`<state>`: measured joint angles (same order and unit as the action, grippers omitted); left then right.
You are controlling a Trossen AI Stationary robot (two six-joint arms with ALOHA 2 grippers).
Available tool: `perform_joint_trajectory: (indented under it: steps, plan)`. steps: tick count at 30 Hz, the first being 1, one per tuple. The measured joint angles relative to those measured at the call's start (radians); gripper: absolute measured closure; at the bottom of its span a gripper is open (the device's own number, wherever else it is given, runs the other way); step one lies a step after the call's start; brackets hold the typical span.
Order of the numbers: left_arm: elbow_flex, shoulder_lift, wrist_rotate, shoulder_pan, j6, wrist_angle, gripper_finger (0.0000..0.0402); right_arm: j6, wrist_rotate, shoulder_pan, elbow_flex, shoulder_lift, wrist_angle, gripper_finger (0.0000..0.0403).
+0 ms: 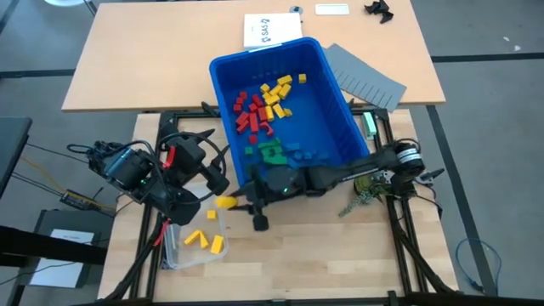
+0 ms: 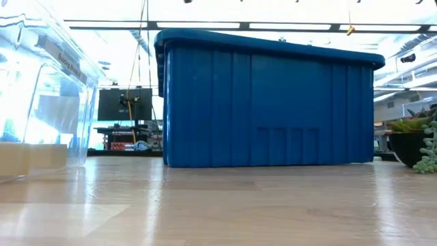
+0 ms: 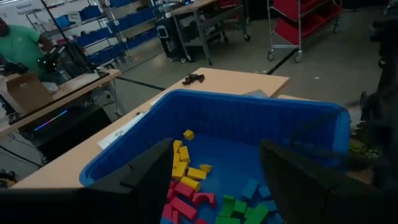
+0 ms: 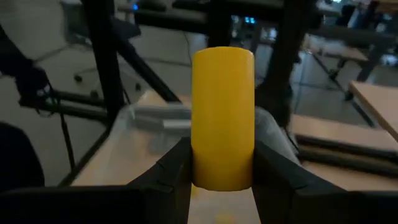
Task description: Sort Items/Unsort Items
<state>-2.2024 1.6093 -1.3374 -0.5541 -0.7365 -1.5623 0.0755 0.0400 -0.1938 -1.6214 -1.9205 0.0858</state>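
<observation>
The right gripper point(image 1: 228, 202) is closed on a yellow block point(image 4: 222, 118), pinching it between both fingers just outside the near-left corner of the blue bin point(image 1: 340, 127), above the clear tub point(image 1: 174, 246). That tub, near the bin's corner, has four yellow blocks point(image 1: 206, 240) in it. Inside the bin lie the other blocks point(image 1: 263, 106): red and yellow toward the middle, green and blue at the near wall. The left gripper point(image 1: 217, 180) hangs spread wide and empty beside the bin's left wall.
</observation>
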Motion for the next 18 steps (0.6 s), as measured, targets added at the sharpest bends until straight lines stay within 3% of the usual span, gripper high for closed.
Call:
perform_joint_trajectory:
  steps: [18]
  plan:
    - [0.001,0.0,0.035,0.003,0.0,-0.008,0.0154,0.061,-0.021,0.005,-0.377,-0.36,-0.064,0.0277]
